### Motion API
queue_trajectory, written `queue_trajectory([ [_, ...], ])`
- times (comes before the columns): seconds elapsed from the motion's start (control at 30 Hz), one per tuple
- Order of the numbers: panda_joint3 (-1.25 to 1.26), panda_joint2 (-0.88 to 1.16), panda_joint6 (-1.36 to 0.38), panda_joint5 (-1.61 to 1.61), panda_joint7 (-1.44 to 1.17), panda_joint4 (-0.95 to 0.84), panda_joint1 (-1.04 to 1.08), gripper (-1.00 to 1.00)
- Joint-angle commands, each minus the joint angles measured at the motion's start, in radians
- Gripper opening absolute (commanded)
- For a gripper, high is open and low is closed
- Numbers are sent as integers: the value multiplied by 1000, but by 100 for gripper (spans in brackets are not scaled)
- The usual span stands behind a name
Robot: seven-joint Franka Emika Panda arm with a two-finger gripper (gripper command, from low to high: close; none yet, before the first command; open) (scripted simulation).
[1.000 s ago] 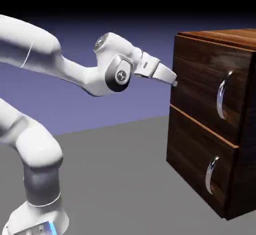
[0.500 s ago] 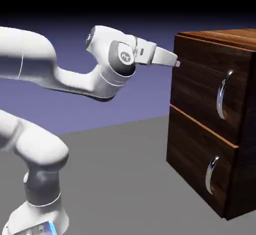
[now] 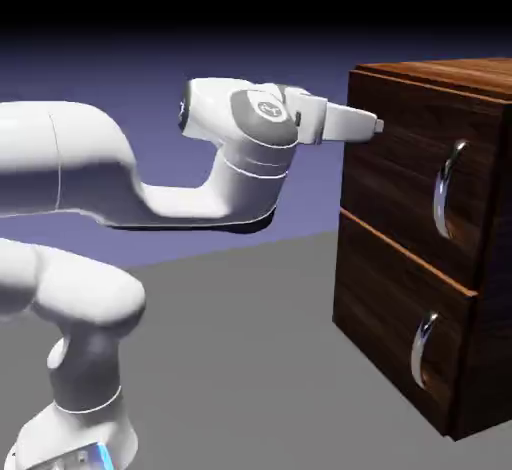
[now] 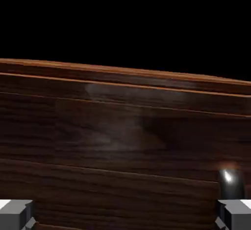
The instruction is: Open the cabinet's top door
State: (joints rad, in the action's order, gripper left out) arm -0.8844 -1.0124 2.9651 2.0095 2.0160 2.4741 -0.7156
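White two-finger gripper (image 3: pixel 377 125) level at upper left corner of boxy dark brown wood-grain cabinet (image 3: pixel 395 248), jaws spread wide, holding nothing.

Cabinet sits at ext. view's right on grey table (image 3: pixel 240 358); its top door (image 3: pixel 405 178), the upper dark wood-grain front panel w/ curved silver bar handle (image 3: pixel 446 188), looks flush w/ cabinet front, above lower panel (image 3: pixel 395 328) w/ a like handle (image 3: pixel 424 348). Gripper tip overlaps the top door's upper left edge in ext. view, well apart from handle; contact can't be told. Hand view: wood grain fills lower half, black above; grey fingertips (image 4: pixel 15 213) at both bottom corners, far apart; silver glint of handle (image 4: pixel 229 182) just above the right tip.
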Motion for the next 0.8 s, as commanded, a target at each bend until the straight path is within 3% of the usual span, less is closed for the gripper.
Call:
queue_trajectory([
  [0.0,-19,-10,-2,44,28,-7,-15,0],
  [0.63,-383,-191,-31,870,552,-145,-305,0],
  [0.77,-414,-181,-44,882,556,-202,-380,0],
])
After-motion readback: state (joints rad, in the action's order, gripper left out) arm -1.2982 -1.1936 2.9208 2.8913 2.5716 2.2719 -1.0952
